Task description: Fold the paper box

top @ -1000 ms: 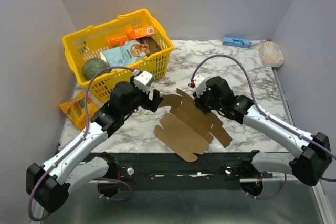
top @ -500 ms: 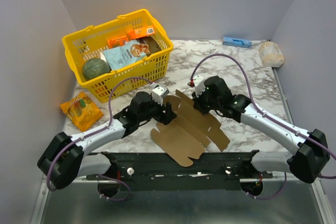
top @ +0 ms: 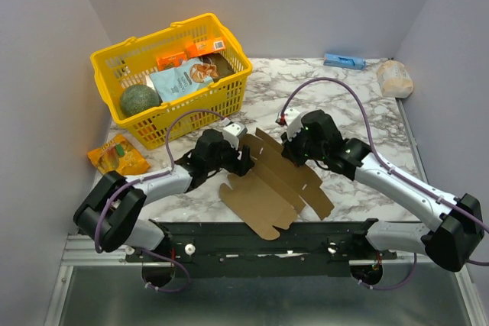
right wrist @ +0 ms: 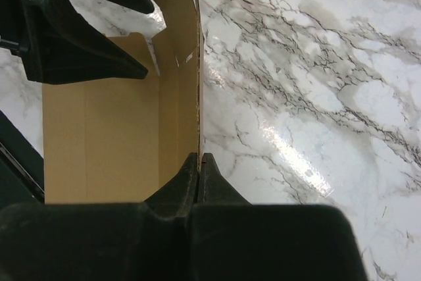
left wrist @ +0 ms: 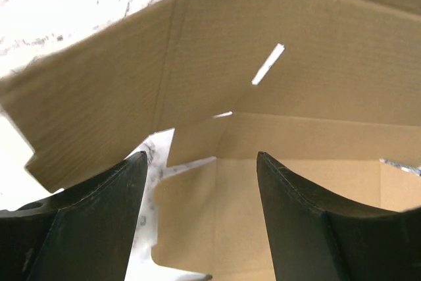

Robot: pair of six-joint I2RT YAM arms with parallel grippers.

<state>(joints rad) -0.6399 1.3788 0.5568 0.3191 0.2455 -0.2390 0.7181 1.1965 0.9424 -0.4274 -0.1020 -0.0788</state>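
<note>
The paper box point(top: 275, 185) is a flat brown die-cut cardboard sheet with notched flaps, lying mid-table with its far edge raised. My right gripper point(top: 293, 155) is shut on that raised far edge; in the right wrist view the jaws point(right wrist: 199, 157) pinch the thin cardboard edge point(right wrist: 191, 64). My left gripper point(top: 243, 159) is open at the sheet's left side. In the left wrist view its two dark fingers point(left wrist: 200, 156) stand apart over the cardboard point(left wrist: 283, 97), touching nothing I can see.
A yellow basket point(top: 220, 97) with packets and a green round thing stands at the back left. An orange packet point(top: 118, 156) lies left of the left arm. A small blue box point(top: 344, 61) and a pale bag point(top: 394, 78) sit at the back right.
My left arm has swung in and lowered, bringing its gripper to the sheet's left side. The sheet has shifted slightly toward the near left. The right gripper keeps its hold.
</note>
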